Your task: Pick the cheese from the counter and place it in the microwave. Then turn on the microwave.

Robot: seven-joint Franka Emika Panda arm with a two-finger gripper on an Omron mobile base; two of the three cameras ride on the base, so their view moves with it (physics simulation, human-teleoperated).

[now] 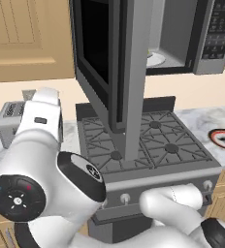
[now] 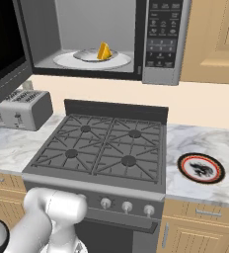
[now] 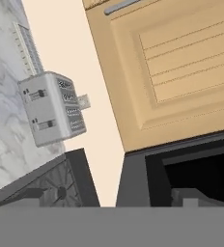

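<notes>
Swinging-open microwave (image 2: 161, 42) door hides cheese (image 2: 104, 51) from left — pincer jaws apart, tips indistinct.

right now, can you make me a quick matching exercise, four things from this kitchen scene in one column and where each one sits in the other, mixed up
Things:
1. cheese
2. toaster
3. plate
4. microwave door

Places or states:
A. on the counter right of the stove
B. swung open, hanging over the stove
C. on the dish in the microwave
D. on the counter left of the stove

Pairs: 1-C, 2-D, 3-A, 4-B
</notes>
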